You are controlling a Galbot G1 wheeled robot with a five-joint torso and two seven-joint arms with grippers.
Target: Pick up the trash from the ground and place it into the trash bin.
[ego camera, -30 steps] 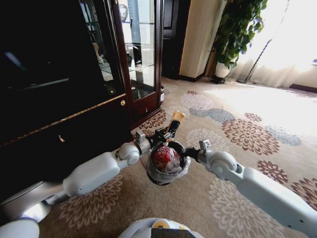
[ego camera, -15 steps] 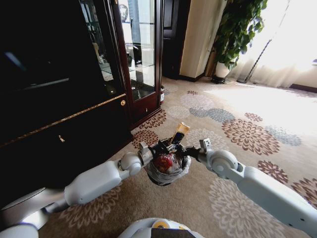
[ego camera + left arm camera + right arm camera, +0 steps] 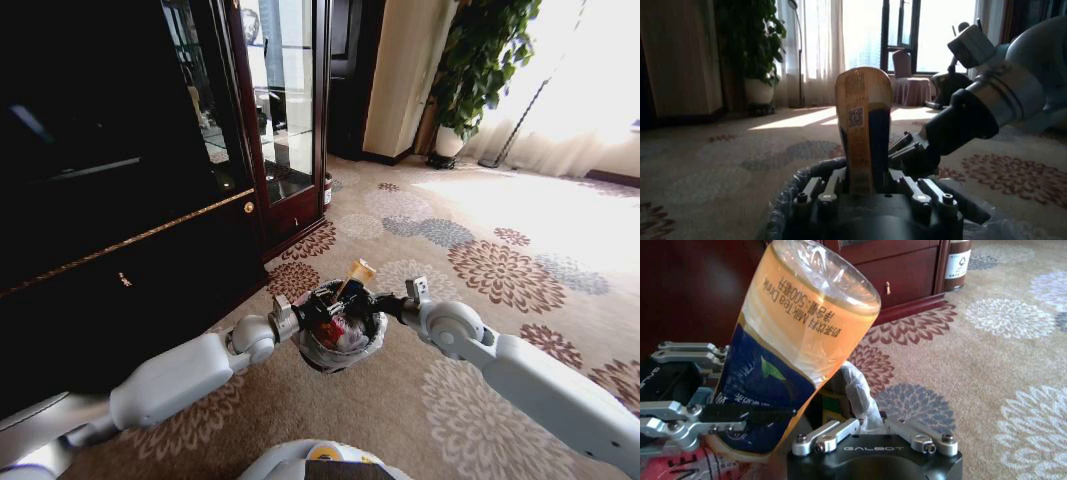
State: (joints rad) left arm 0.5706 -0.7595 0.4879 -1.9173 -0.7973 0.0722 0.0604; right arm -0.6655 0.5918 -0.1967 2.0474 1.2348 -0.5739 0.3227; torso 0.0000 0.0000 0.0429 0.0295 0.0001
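Since the bottle (image 3: pixel 797 360) must drop in, our left gripper (image 3: pixel 335 306), clamped on it, and our right gripper (image 3: pixel 375 305), fingers' state unclear, meet over the trash bin (image 3: pixel 350 352).

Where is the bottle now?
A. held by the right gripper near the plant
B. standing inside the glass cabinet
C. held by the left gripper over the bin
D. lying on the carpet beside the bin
C: the left gripper clamps the bottle above the bin.
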